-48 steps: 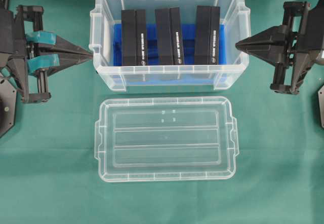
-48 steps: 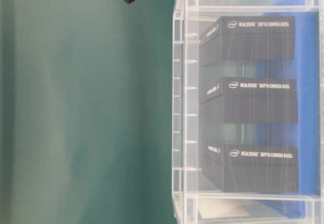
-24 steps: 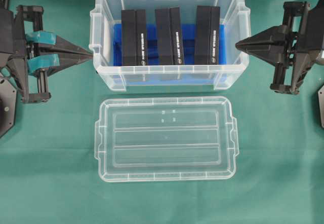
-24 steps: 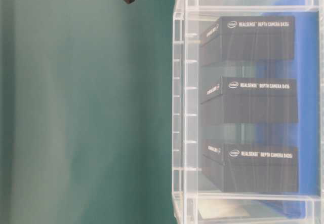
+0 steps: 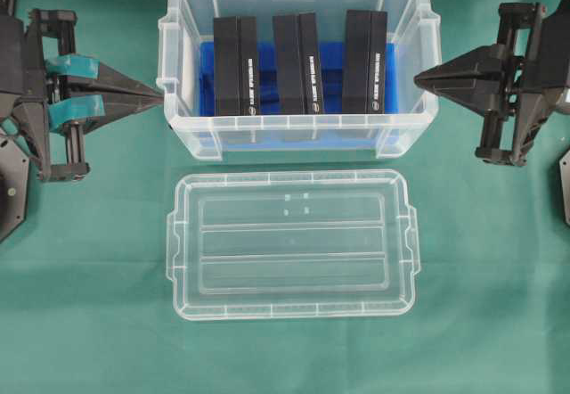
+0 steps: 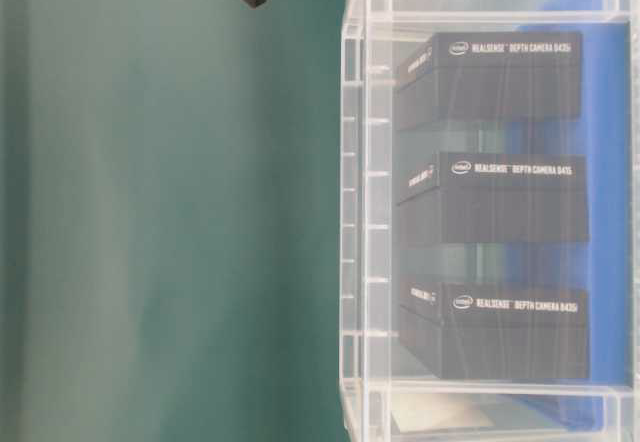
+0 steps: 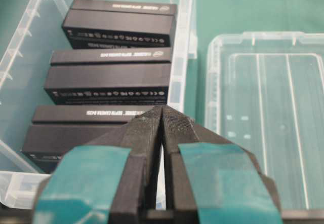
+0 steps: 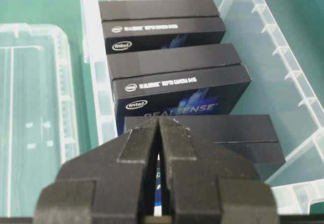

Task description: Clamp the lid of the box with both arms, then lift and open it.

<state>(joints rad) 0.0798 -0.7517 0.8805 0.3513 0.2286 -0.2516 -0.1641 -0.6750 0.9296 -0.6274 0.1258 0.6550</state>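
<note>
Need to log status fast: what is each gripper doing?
Left gripper: closed, holding nothing.
Right gripper: closed, holding nothing.

Left gripper and right gripper, both closed, tips facing inward.

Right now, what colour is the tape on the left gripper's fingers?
Teal, on both fingers of the left gripper; the left wrist view shows it best.

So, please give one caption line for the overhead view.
Flat clear plastic lid lies before the open clear tub; both shut tools, left and right, flank it.
</note>
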